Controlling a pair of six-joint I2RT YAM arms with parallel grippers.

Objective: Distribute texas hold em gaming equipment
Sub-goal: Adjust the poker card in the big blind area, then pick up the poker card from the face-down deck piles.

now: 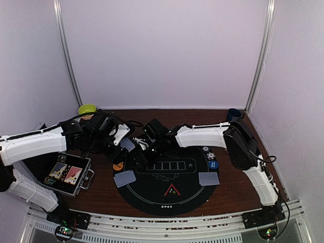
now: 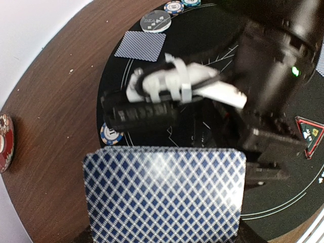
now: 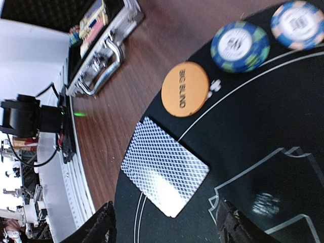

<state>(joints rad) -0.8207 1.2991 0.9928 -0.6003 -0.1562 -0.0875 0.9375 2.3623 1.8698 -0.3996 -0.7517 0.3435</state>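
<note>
A deck of blue-diamond-backed playing cards [image 2: 164, 192] fills the bottom of the left wrist view, and my left gripper [image 1: 124, 144] is shut on it; its fingers are hidden under the deck. My right gripper [image 3: 168, 228] hangs open and empty just above the black round mat [image 1: 152, 195], over a small face-down pile of cards [image 3: 164, 172] at the mat's left edge. Beside that pile lie an orange Big Blind button [image 3: 185, 89] and two striped chips [image 3: 240, 45]. Another card pile [image 1: 208, 178] and a blue disc [image 1: 212, 164] lie at the mat's right. The red triangle marker [image 1: 172, 191] lies near the front.
An open aluminium case [image 1: 71, 174] stands on the wooden table left of the mat. A yellow-green bowl [image 1: 87, 109] sits at the back left and a dark blue mug [image 1: 234, 115] at the back right. The two wrists are close together over the mat's left rear.
</note>
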